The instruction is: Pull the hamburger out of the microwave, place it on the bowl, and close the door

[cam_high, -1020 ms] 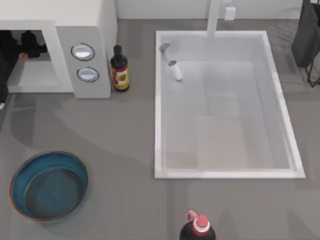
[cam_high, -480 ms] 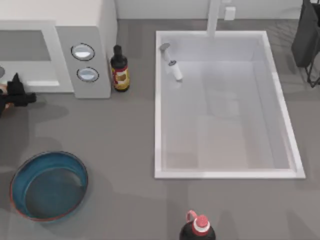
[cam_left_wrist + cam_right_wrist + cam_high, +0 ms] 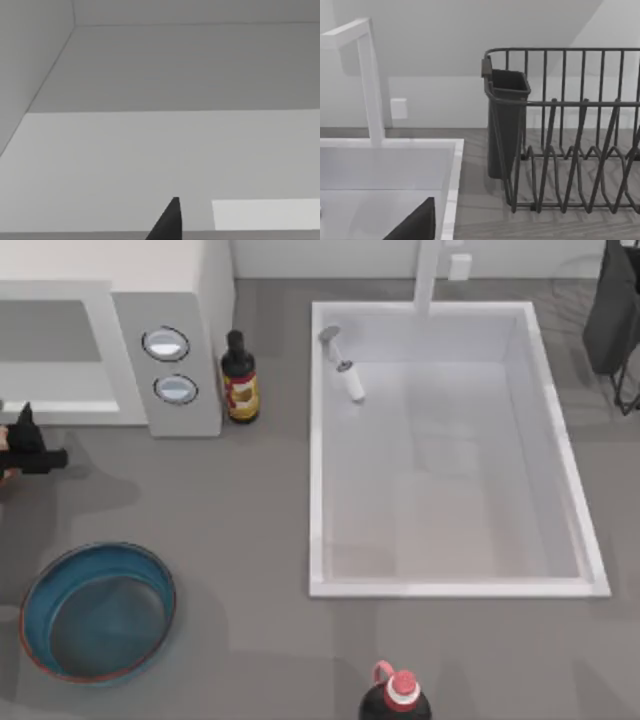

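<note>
The microwave (image 3: 170,300) stands at the back left, and its cavity (image 3: 150,160) is bare inside. Its door is out of view. My left gripper (image 3: 30,445) hovers at the table's far left edge, just in front of the cavity and behind the bowl. It is shut on the hamburger (image 3: 5,435), which shows as a tan sliver at the frame edge. The teal bowl (image 3: 40,590) sits at the front left with nothing in it. My right gripper (image 3: 415,225) is parked out of the top view, in front of the sink's right side, facing the rack.
A dark sauce bottle (image 3: 239,380) stands right of the microwave. A white sink (image 3: 318,440) with a faucet (image 3: 430,275) fills the middle and right. A red-capped dark bottle (image 3: 398,698) stands at the front edge. A black dish rack (image 3: 612,320) is at the back right.
My left gripper has come out of the microwave cavity to the table in front of it, carrying the tan hamburger, and has moved slightly toward the bowl. The cavity now shows bare.
</note>
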Action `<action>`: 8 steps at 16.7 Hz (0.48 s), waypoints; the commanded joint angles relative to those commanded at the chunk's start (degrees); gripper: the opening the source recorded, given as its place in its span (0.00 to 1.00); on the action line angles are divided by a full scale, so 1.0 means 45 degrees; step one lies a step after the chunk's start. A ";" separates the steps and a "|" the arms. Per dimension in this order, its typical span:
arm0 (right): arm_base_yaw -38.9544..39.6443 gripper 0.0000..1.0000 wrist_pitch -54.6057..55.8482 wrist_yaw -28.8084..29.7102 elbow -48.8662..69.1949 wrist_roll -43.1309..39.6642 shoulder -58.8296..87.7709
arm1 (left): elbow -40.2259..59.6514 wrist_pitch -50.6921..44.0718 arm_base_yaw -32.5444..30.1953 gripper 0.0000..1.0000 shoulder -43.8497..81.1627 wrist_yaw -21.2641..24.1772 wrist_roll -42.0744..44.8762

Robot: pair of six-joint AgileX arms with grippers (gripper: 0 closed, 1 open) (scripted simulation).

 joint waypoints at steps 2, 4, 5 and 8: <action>0.0000 1.00 0.0000 0.0000 0.0000 0.0000 0.0000 | 0.0064 -0.0058 -0.0067 0.00 -0.0003 -0.0023 0.0019; 0.0000 1.00 0.0000 0.0000 0.0000 0.0000 0.0000 | 0.0077 -0.0513 -0.0014 0.00 -0.0467 -0.0030 0.0021; 0.0000 1.00 0.0000 0.0000 0.0000 0.0000 0.0000 | 0.0076 -0.0908 0.0016 0.00 -0.0870 -0.0036 0.0022; 0.0000 1.00 0.0000 0.0000 0.0000 0.0000 0.0000 | 0.0069 -0.2503 0.0062 0.00 -0.2440 -0.0059 0.0029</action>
